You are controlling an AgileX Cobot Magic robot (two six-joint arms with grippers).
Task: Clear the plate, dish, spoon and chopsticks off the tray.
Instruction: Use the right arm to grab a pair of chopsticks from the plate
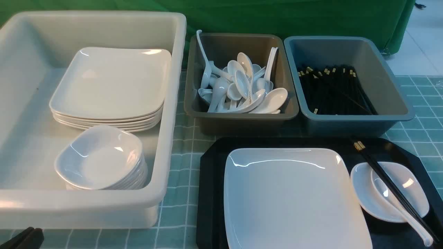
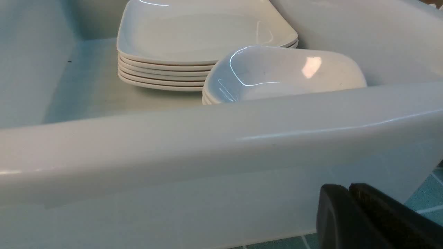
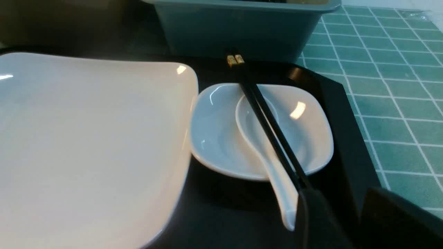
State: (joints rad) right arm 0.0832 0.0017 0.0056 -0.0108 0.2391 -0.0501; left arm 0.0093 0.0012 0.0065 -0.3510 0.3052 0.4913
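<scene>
Teal tile-grid surface (image 1: 180, 180) is running under everything, pale lines crossing it, w/ folds showing btwn the white bin (image 1: 173, 110) and the black tray (image 1: 211, 193). Green cloth (image 1: 242, 17) is hanging across the bg; pale floor (image 1: 422, 45) is showing at far R, w/ a small dark thing (image 1: 420, 6) lying on it. Light is glinting off the glossy ware.

White bin is standing on the L, holding stacked plates (image 1: 110, 83) and, nearer, stacked dishes (image 1: 100, 159). Brown bin (image 1: 242, 122) is holding a heap of white spoons (image 1: 242, 83); blue-grey bin (image 1: 349, 124) beside it is holding loose black chopsticks (image 1: 332, 93).

Tray is sitting in front of those two bins. Large plate (image 1: 290, 200) is lying flat on it; small dish (image 1: 361, 193) is sitting just R of the plate. Spoon (image 1: 412, 218) is resting bowl-in-dish, handle poking over the near rim. Chopstick pair (image 1: 391, 183) is lying across dish + spoon, gold tips at the far end, by the blue-grey bin.

L gripper (image 2: 349, 187) is hovering near the white bin's near wall, fingertips closed together, gripping nothing. R gripper (image 3: 344, 195) is standing partway open at the chopsticks' near ends; can't tell if it's touching them.
</scene>
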